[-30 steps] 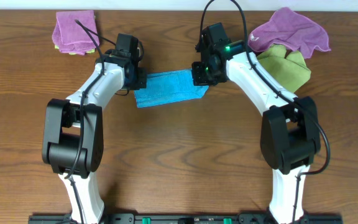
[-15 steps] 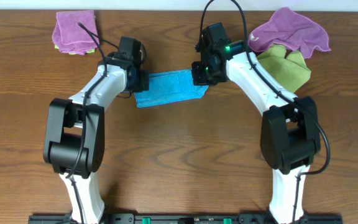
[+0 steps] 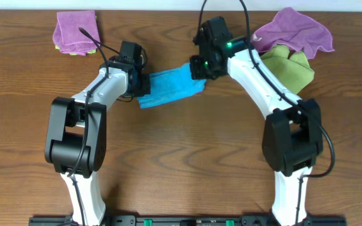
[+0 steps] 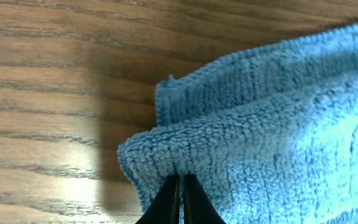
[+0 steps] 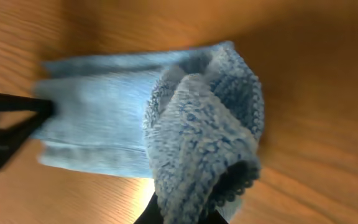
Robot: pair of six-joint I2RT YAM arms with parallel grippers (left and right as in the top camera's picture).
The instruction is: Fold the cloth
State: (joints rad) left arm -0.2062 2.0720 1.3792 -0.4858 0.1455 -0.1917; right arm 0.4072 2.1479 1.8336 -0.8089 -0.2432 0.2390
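Right tool (image 3: 196, 70) higher, cloth (image 3: 168, 88) inside

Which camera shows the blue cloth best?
Overhead: nearly the whole blue cloth shows, held between the left gripper and right gripper. Left wrist shows only one pinched corner; right wrist, a blurry bunched end.
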